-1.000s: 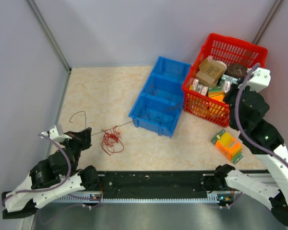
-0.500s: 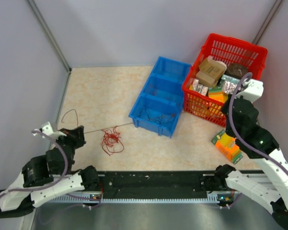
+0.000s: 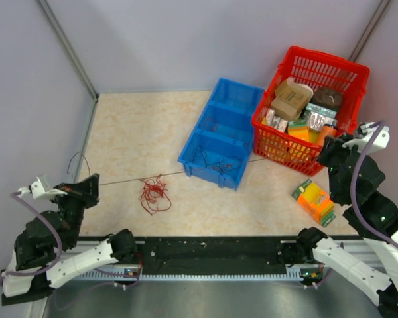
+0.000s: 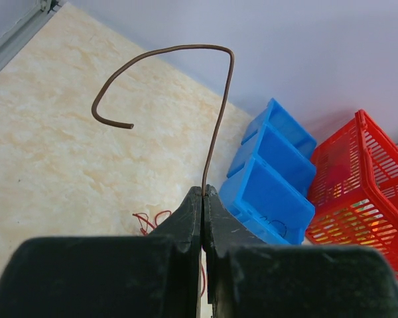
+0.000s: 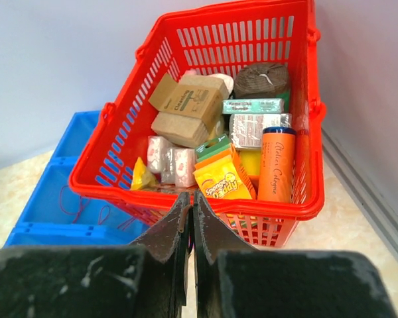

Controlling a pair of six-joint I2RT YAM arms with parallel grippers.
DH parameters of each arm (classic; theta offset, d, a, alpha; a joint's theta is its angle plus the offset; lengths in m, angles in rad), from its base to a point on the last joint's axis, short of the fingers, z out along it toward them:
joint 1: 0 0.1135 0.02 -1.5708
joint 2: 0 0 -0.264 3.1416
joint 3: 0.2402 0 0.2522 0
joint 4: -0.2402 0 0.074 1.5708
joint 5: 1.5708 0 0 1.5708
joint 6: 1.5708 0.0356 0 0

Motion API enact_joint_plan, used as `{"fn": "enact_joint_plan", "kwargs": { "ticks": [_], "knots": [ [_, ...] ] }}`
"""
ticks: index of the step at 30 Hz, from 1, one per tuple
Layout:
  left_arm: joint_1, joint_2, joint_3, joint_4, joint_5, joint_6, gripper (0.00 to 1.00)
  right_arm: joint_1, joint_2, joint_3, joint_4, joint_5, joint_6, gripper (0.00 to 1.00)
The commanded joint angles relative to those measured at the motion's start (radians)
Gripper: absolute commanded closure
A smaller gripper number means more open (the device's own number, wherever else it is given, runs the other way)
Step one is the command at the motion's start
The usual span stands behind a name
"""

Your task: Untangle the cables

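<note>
A thin brown cable (image 3: 126, 179) runs taut across the table from my left gripper (image 3: 87, 188) past the blue bin's front toward my right gripper (image 3: 327, 153). In the left wrist view the left gripper (image 4: 203, 191) is shut on this brown cable (image 4: 219, 119), whose free end curls up above the fingers. The right gripper (image 5: 192, 196) is shut, with a short brown cable end (image 5: 182, 218) pinched between its fingers. A bright red cable (image 3: 154, 194) lies bunched on the table under the taut line. More dark cables (image 3: 212, 161) lie in the bin's nearest compartment.
A blue three-compartment bin (image 3: 233, 90) sits mid-table. A red basket (image 3: 318, 58) full of packages stands at the back right, close in front of the right gripper. An orange and green box (image 3: 314, 201) lies near the right arm. Walls close in on the left and right.
The left arm has pulled back to the left and the right arm has swung right and nearer. The brown cable between them has drawn out straighter. Both grippers stayed shut.
</note>
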Motion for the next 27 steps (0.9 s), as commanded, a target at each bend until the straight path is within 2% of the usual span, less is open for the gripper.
{"fn": "enact_joint_plan", "kwargs": {
  "ticks": [1,3,5,8,9,14,17,22,24,27],
  "knots": [
    [0.012,-0.003,-0.032,0.169,0.056,0.231,1.00,-0.022,-0.030,-0.012,-0.002,-0.162,0.022,1.00],
    [0.012,0.041,-0.087,0.286,0.198,0.268,1.00,-0.022,-0.025,-0.052,-0.004,-0.384,0.076,1.00],
    [0.012,0.134,-0.119,0.320,0.348,0.239,1.00,-0.022,-0.010,-0.116,0.021,-0.619,0.142,1.00],
    [0.012,0.333,-0.159,0.317,0.467,0.149,1.00,-0.022,-0.007,-0.285,0.186,-0.981,0.246,1.00],
    [0.012,0.392,-0.176,0.318,0.501,0.116,1.00,-0.020,-0.010,-0.352,0.247,-1.049,0.278,1.00],
    [0.014,0.611,-0.285,0.410,0.630,0.082,1.00,-0.020,-0.075,-0.615,0.398,-1.128,0.423,1.00],
    [0.015,0.661,-0.330,0.490,0.709,0.079,1.00,-0.020,-0.092,-0.681,0.366,-1.103,0.452,1.00],
    [0.021,0.707,-0.340,0.533,0.780,0.064,0.97,-0.020,-0.044,-0.720,0.309,-1.126,0.484,1.00],
    [0.024,0.727,-0.340,0.542,0.792,0.065,0.93,-0.020,-0.004,-0.724,0.302,-1.157,0.475,0.95],
    [0.027,0.754,-0.348,0.571,0.811,0.059,0.85,-0.017,0.048,-0.724,0.308,-1.198,0.457,0.77]
  ]
}}
